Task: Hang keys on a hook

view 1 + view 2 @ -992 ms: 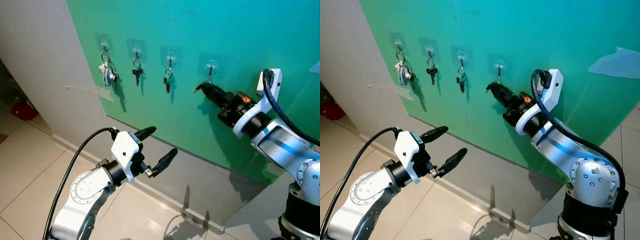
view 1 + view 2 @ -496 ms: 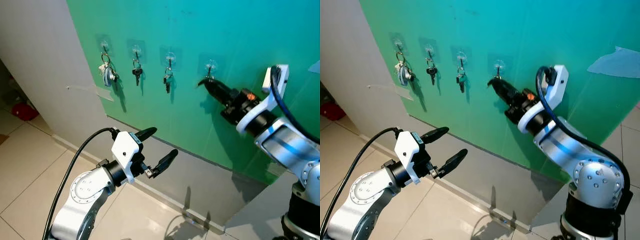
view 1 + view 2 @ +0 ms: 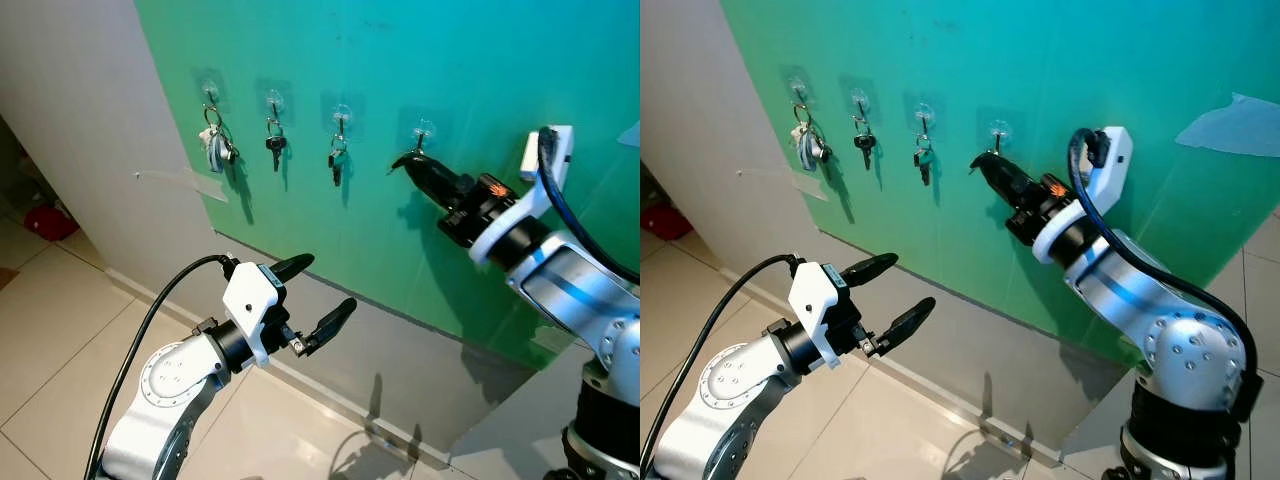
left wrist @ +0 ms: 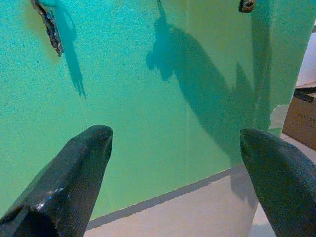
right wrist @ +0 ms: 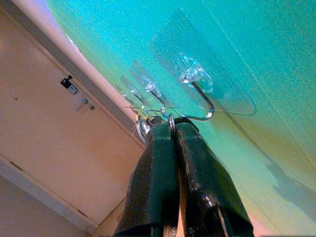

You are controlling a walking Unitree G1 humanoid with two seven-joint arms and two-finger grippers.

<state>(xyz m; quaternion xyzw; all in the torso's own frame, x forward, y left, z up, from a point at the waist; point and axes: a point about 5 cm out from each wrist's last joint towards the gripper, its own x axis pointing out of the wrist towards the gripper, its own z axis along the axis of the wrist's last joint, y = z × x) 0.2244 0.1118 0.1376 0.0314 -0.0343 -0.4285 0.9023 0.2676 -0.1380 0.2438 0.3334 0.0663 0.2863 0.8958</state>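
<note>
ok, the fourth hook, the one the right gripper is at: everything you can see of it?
The hook is a thin bent metal wire hanging from a clear stick-on pad on the green wall, rightmost of four. It carries nothing yet. The right gripper, shut on a key ring, holds the ring at the hook's upturned tip; contact unclear.

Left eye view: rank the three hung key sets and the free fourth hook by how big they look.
1. Leftmost key bunch, clearly largest.
2. Third key set and second key set look alike; not ranking them.
3. Fourth hook, smallest, with the right gripper at it.
</note>
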